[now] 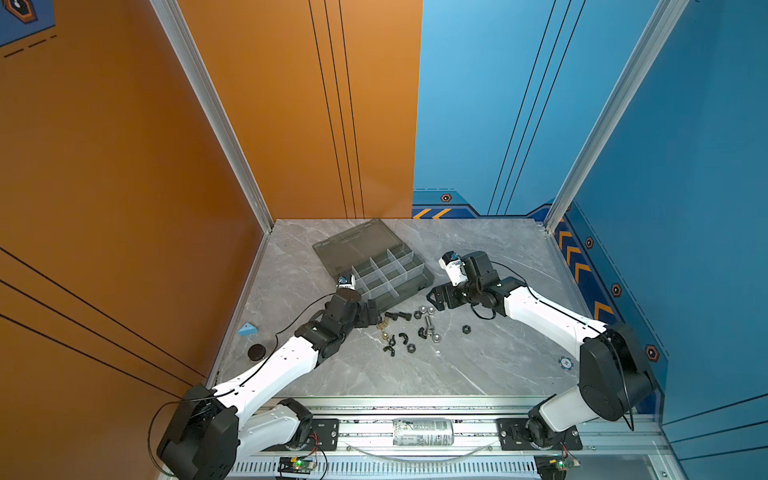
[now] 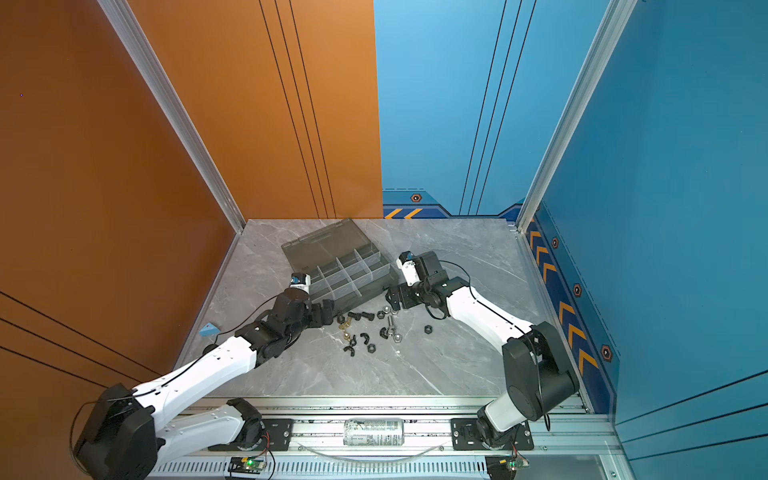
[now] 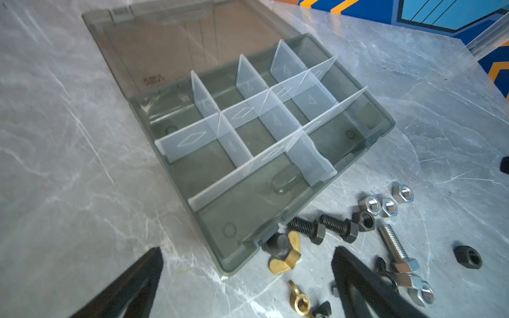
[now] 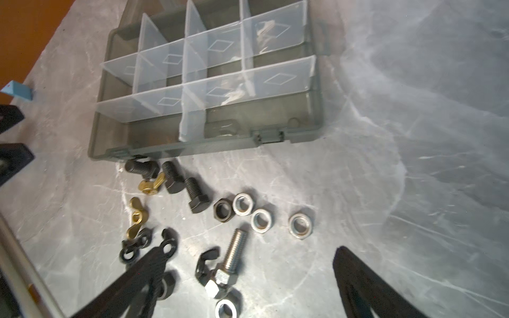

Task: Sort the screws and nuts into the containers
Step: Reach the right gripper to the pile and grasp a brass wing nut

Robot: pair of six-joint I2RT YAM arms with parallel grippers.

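Both top views: a smoky-grey box (image 1: 420,279) sits open toward the back of the table. Its lid (image 1: 353,245) lies flat behind it, and whitish dividers split it into compartments (image 1: 376,272). Screws (image 1: 399,316) and nuts (image 1: 428,309) lie loose on the table just in front of the box. The left gripper (image 1: 373,313) is at the box's near-left corner and the right gripper (image 1: 433,298) at its near-right corner. The jaws are too small to read here. The table (image 1: 457,374) is grey and marble-look, with an orange wall (image 1: 124,166) on the left and a blue wall (image 1: 685,166) on the right. A blue wedge (image 1: 248,329) and a dark round cap (image 1: 256,351) sit by the left edge. A can (image 1: 423,431) lies on the front rail.

Left wrist: the jaws are spread wide with nothing pinched. The compartments look empty. Black screws (image 3: 305,227), a silver screw (image 3: 394,245) and a brass wing nut (image 3: 285,258) lie beside the box front.

Right wrist: the jaws are spread wide. The silver screw lies on the table between the fingers, clear of both. One finger (image 4: 143,272) hides part of some black pieces. There are pale smears behind the dividers, perhaps glare. The box's far side is cut off.
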